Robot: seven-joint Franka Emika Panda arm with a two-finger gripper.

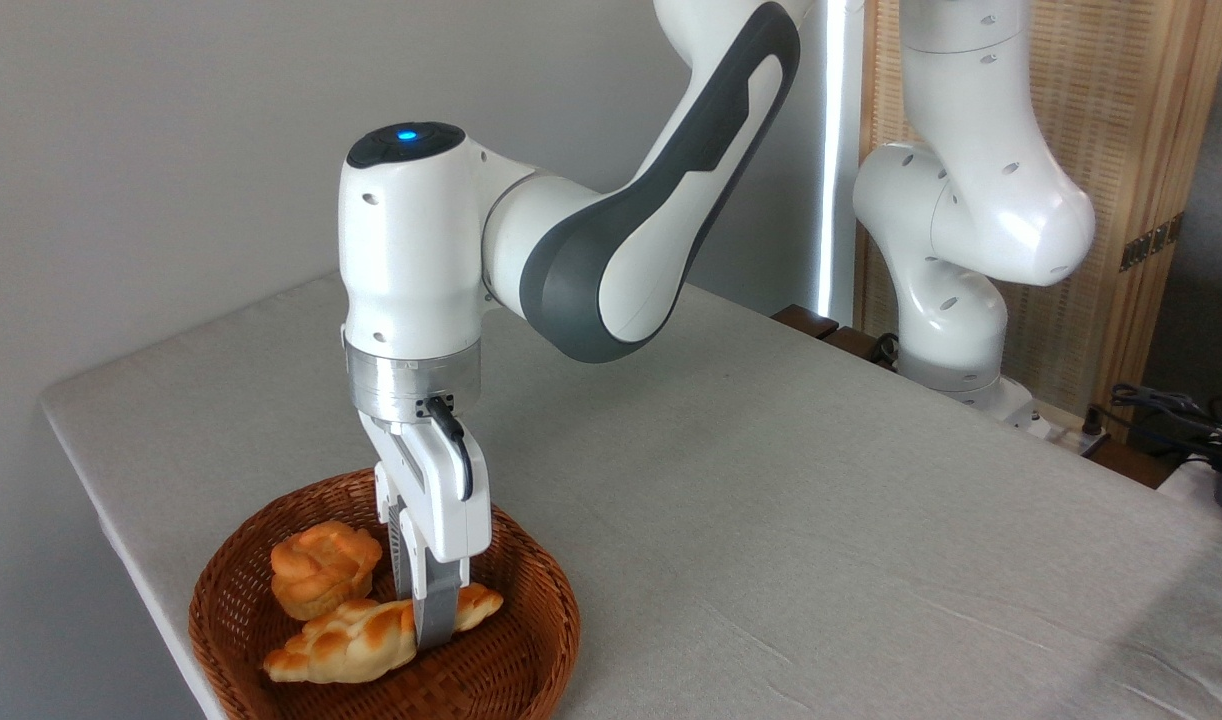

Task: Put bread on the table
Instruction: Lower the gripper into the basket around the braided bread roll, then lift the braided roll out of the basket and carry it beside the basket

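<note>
Grey cloth covers the desk, which runs from the lower left of the frame out to the right edge with plenty of bare surface. At the lower left sits a round wicker basket, and the bread, a long braided loaf, lies inside it, just in front of a small knobbly bun that appears to touch it.

Our pincer hangs straight down over the loaf's right half, with one finger in front of the crust. The other finger is largely hidden behind it, so we cannot tell whether the pincer is clamped on the loaf or merely straddling it.

We judge the step in hand to be the grasp and lift. To do it well, we should close firmly across the loaf's narrow width, not along its length. Since the hold sits off-centre, we expect the left end to sag, so we would lift slowly and straight up until the loaf clears the basket rim and the bun. Then we would carry it right, over open cloth, and lower it until it rests flat before letting go.
</note>
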